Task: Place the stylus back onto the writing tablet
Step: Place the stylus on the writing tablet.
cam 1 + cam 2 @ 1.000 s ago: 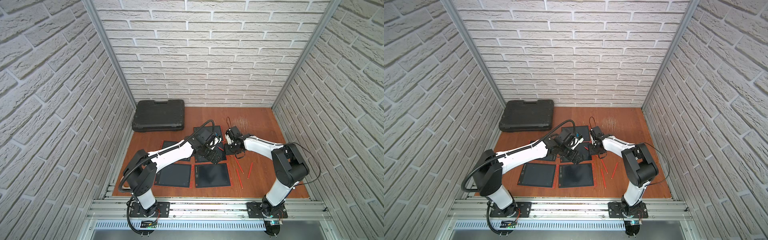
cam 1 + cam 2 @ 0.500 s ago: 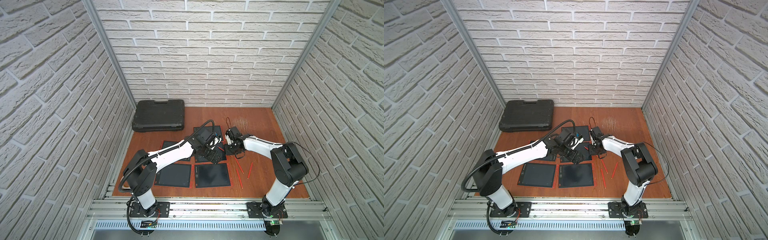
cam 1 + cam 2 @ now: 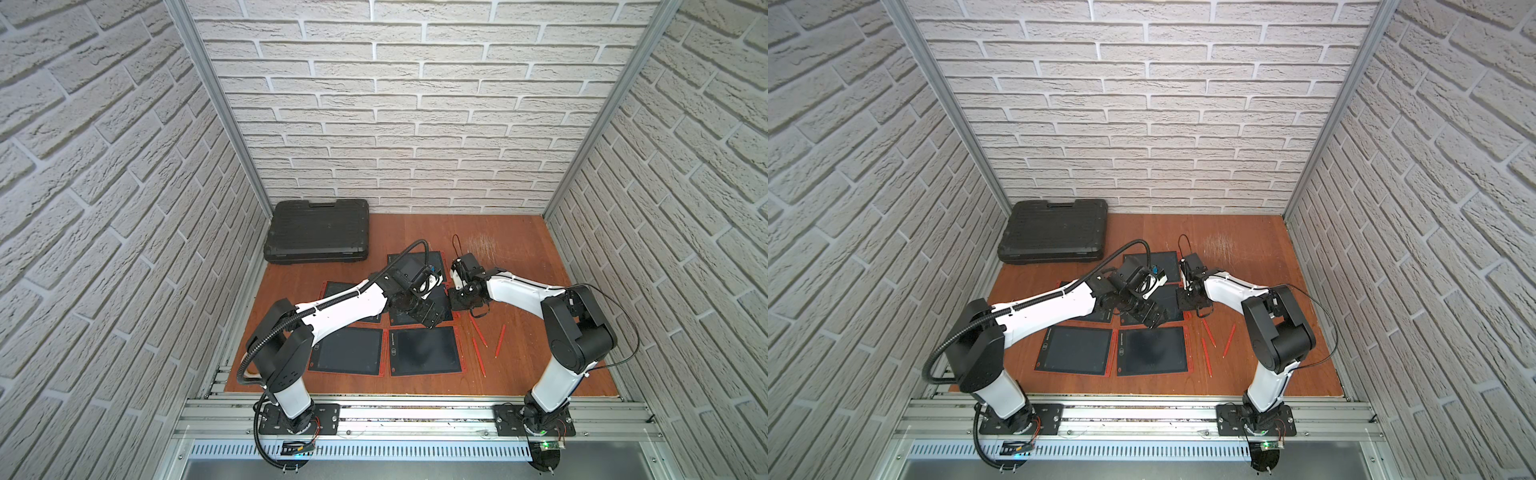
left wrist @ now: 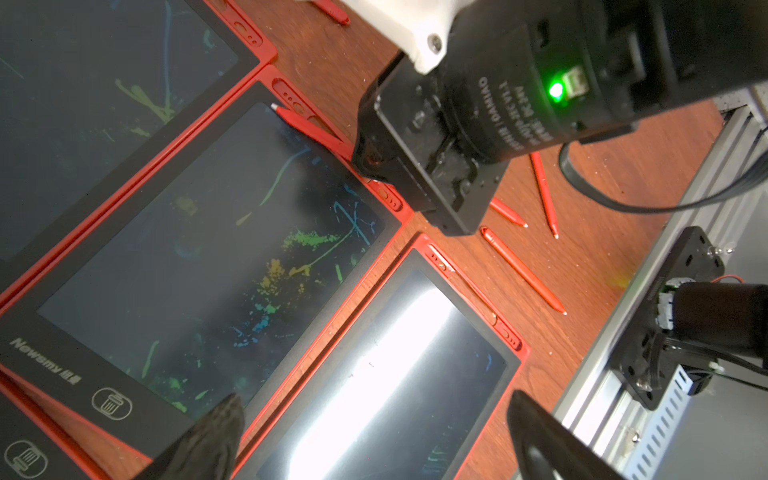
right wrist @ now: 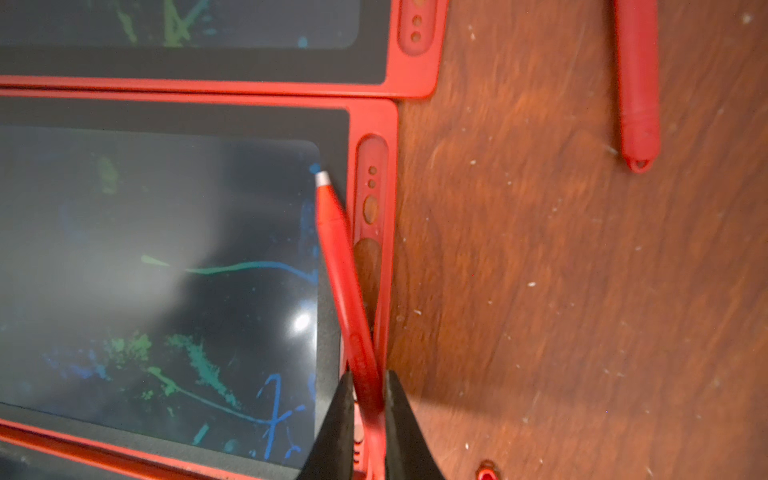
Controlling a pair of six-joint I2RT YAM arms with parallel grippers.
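Stylus point(image 5: 340, 270) pinched in right hand point(image 5: 369, 380), tip on "Newsmy" tablet point(image 4: 187, 249).

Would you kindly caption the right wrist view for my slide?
The right tool pinches a red stylus angled over a writing tablet.

Ahead of the right gripper point(image 5: 366, 401) and its pinched stylus point(image 5: 340, 270), the tablet point(image 5: 372, 120) nearly meets a second tablet point(image 5: 411, 81). Bare wood point(image 5: 540, 270) opens on the side away from the left gripper point(image 3: 430, 321), which crowds close; a loose stylus point(image 5: 638, 83) lies there.
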